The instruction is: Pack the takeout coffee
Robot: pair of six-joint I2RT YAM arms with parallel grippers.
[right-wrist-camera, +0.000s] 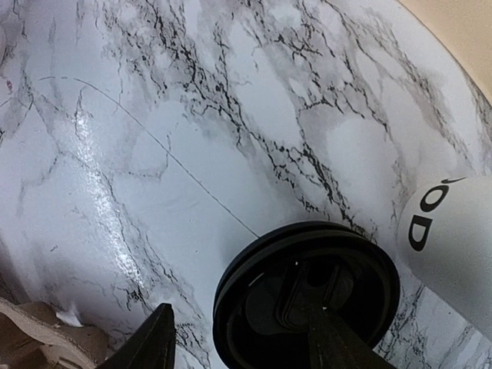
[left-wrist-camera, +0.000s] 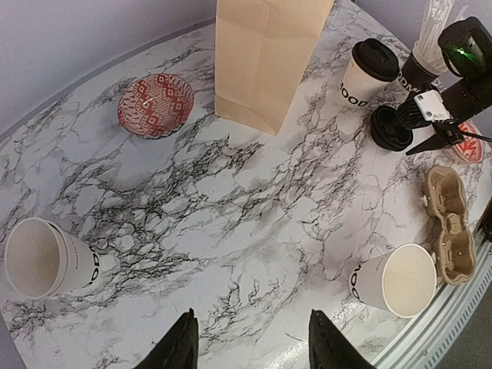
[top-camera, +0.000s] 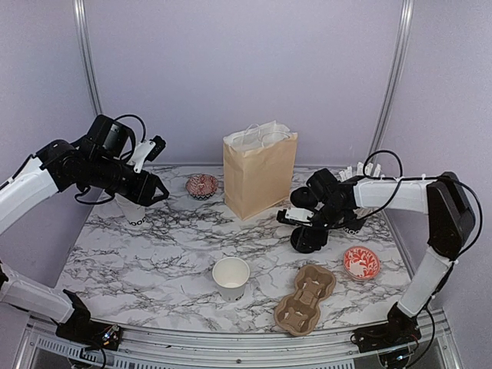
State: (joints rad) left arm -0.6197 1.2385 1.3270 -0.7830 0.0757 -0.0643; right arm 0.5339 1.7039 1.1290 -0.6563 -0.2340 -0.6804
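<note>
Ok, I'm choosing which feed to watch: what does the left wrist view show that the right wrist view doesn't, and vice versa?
Left wrist only: two open cups, one at left, one by the carrier, a red bowl, and the left gripper open and empty. Right wrist only: the right gripper close up, open, one finger in front of the black lid, one left of its rim. Both: that lid, the lettered white cup beside it, the carrier, paper bag, marble table.

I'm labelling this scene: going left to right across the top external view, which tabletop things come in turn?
White paper cup → dark red patterned bowl → brown paper bag → red-and-white bowl.
</note>
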